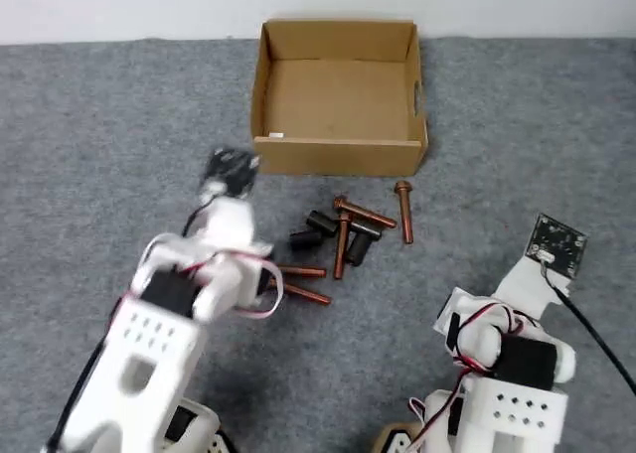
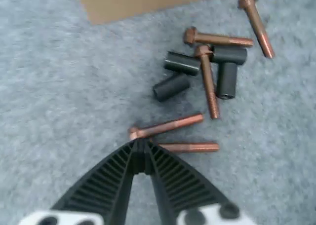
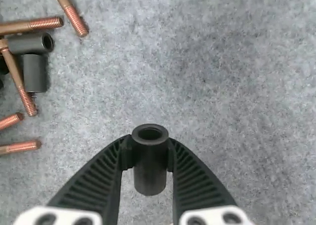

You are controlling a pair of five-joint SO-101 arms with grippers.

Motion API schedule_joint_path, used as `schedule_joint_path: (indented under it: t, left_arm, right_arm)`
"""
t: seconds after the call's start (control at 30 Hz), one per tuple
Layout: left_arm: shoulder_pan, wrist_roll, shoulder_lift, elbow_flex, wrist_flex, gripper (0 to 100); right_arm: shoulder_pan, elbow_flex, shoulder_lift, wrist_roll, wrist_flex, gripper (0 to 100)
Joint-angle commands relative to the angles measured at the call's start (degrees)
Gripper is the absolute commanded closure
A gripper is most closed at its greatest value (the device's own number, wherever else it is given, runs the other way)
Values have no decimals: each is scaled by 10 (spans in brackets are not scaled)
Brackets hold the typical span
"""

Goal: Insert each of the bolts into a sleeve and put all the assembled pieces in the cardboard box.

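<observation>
The right gripper (image 3: 148,143) is clamped on a black sleeve (image 3: 149,173), one ribbed finger against each side. The sleeve's open bore faces the wrist camera, with grey carpet (image 3: 222,62) behind it. The left gripper (image 2: 142,147) has its fingers pressed together with nothing between them, the tips just beside the hex head of a copper bolt (image 2: 165,126) lying on the carpet. A second bolt (image 2: 190,147) lies near it, roughly parallel. Beyond these, four loose sleeves (image 2: 181,63) are mixed with two more bolts (image 2: 207,82), and a fifth bolt (image 2: 256,25) lies slightly apart at the cluster's edge. The cardboard box (image 1: 338,160) stands past the pile, open side up. The left arm (image 1: 189,294) is over the pile's near side, and the right arm (image 1: 507,364) is well apart from the pile.
</observation>
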Motion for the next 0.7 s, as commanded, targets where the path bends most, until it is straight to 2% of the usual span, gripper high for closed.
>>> schedule_joint_path:
  t: [0.0,0.1,0.2,0.33,0.5,0.67]
  left_arm:
    - [36,-15,113,-103,-3,994]
    - [53,-13,204,-170,-4,994]
    - [52,29,299,-240,0,995]
    - [69,69,418,-337,50,995]
    - [91,71,559,-464,98,989]
    - [94,108,678,-586,181,851]
  right_arm:
    - [6,-4,-6,-7,-13,990]
    - [6,-4,-6,-7,-13,990]
    - [6,-4,-7,-13,-13,990]
    - [6,-4,-7,-14,-13,990]
    - [6,-4,-7,-14,-13,990]
    - [6,-4,-7,-14,-13,990]
